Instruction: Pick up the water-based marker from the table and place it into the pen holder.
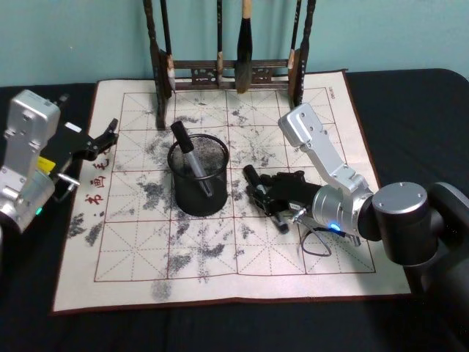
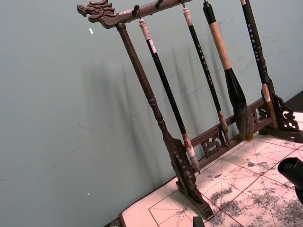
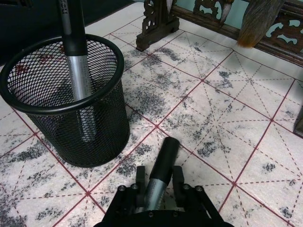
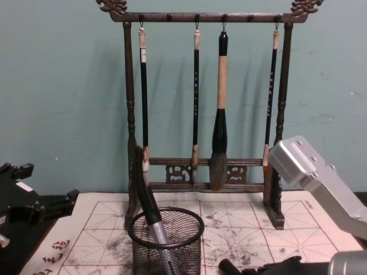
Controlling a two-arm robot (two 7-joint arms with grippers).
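The right gripper (image 3: 158,180) is reaching low (arm stretched forward), its fingers (image 3: 178,177) pinching a marker (image 3: 164,153); the left gripper (image 1: 102,139) is sitting open at the left.

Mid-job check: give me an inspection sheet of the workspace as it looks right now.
Surface: dark table; white mat with a red grid and grey ink smudges.
Job's things: pen holder upright mid-mat, first marker leaning inside; second marker low over the mat beside it.
Clutter: nothing seen.
Grippers: right gripper shut on the second marker; left gripper open, idle at the mat's left edge.
Cables: thin wire loop by the right wrist.
Surroundings: brush rack with four hanging brushes; teal wall.
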